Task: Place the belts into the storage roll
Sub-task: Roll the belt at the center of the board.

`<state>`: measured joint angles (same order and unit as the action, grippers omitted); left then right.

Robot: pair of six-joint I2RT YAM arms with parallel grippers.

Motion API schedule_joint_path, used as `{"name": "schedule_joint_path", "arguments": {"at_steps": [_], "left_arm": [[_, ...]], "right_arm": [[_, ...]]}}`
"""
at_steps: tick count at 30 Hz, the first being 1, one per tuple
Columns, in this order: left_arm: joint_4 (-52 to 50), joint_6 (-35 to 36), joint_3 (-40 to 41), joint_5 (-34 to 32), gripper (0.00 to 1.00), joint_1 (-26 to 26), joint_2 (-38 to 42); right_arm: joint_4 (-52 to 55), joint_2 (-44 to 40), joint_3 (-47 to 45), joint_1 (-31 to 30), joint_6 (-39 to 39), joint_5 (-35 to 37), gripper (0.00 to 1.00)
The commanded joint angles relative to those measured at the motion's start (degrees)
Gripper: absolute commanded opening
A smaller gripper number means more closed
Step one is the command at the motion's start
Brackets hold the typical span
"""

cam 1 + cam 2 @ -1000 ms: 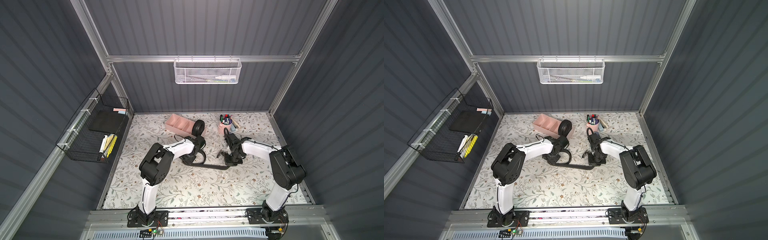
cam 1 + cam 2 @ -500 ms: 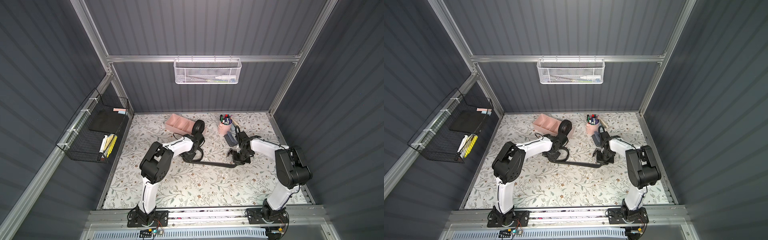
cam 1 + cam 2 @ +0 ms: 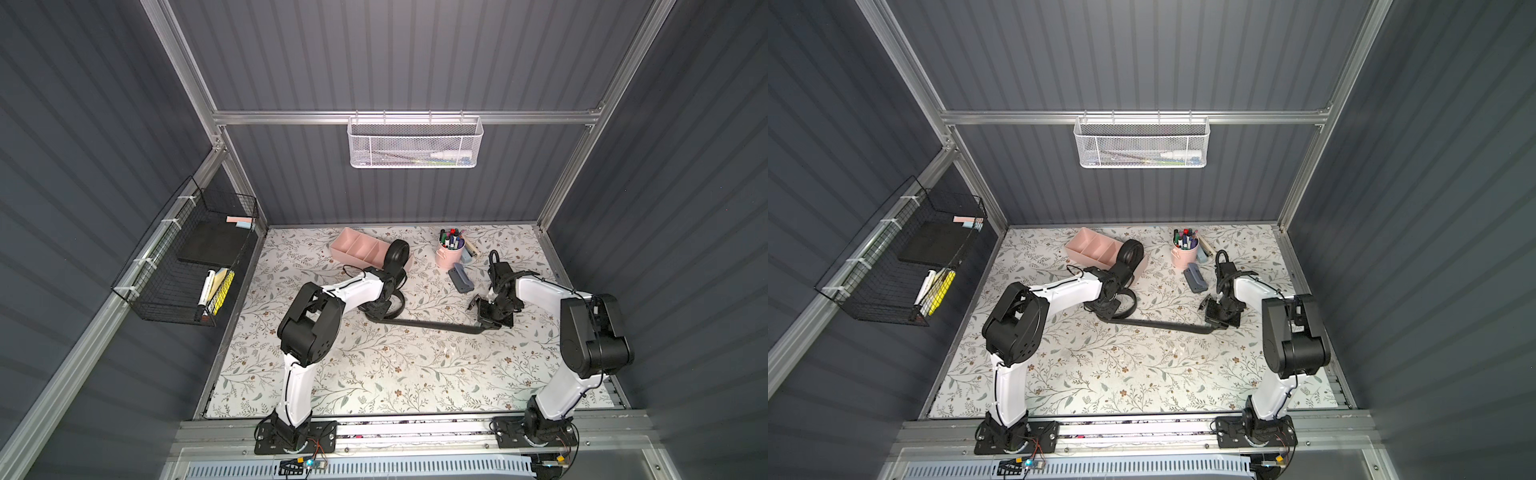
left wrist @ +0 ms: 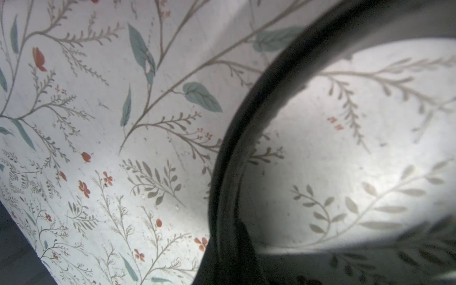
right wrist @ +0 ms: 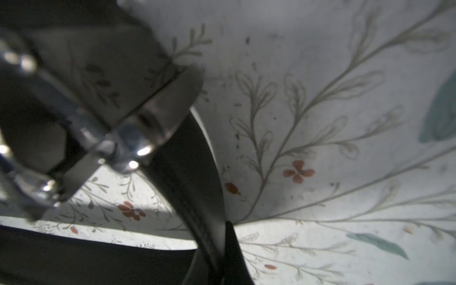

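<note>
The left gripper (image 3: 379, 311) is being kept closed on one end of the loose belt (image 3: 432, 326). Its jaws are being hidden by the arm in both top views, but in the left wrist view the strap (image 4: 237, 148) is being seen to curl away from the camera in a wide loop standing on edge on the floral table (image 3: 415, 374). From that loop the strap is being run flat across the table to the right, where its other end is being pinched by the closed right gripper (image 3: 490, 320). In the right wrist view the metal buckle (image 5: 138, 138) is being shown hanging just beside the pinched strap, slightly above the tabletop. Farther out, at the far side and left of centre, the storage roll (image 3: 353, 245) is being seen lying at a slant. The coiled belt (image 3: 397, 254) is being held upright on edge in its right end compartment, while the three compartments to the left of it are being shown bare. A pink cup (image 3: 448, 257) of markers is being left standing to the right of the tray. About half of the task is being judged done: one belt is stowed, and the second, stretched between the two grippers, is being judged yet to be rolled and placed into a free compartment.
</note>
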<state>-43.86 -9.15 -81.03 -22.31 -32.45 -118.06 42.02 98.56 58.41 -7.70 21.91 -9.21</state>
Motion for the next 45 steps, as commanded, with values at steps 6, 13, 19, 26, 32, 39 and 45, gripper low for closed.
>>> {"name": "schedule_joint_path", "arguments": {"at_steps": [6,13,19,26,32,39,45], "left_arm": [[-9.1,5.2,16.2,-5.8,0.0,-6.1,-1.6],[-8.2,8.1,18.6,-1.8,0.0,-15.2,1.6],[-4.2,10.8,20.7,4.1,0.0,-21.3,4.8],[2.3,11.5,21.3,14.1,0.0,-22.7,7.2],[3.1,11.7,18.9,19.0,0.0,-22.8,4.8],[3.1,11.6,18.2,22.8,0.0,-22.7,4.9],[2.4,11.6,19.7,25.4,0.0,-22.7,7.3]], "right_arm": [[-3.3,-8.8,-0.3,-6.9,-5.9,3.4,0.0],[-5.5,2.7,13.3,-11.2,-5.5,-3.1,0.0],[-11.3,13.3,22.5,-14.7,0.9,-15.4,0.02],[-12.8,11.8,21.0,-16.0,8.1,-18.1,0.35],[-3.1,-7.2,6.8,-13.7,16.0,-10.1,0.6],[-4.3,-28.5,-14.0,-21.4,35.7,-16.2,0.62],[-19.8,-31.0,-19.7,-33.1,50.0,-13.1,0.68]]}}
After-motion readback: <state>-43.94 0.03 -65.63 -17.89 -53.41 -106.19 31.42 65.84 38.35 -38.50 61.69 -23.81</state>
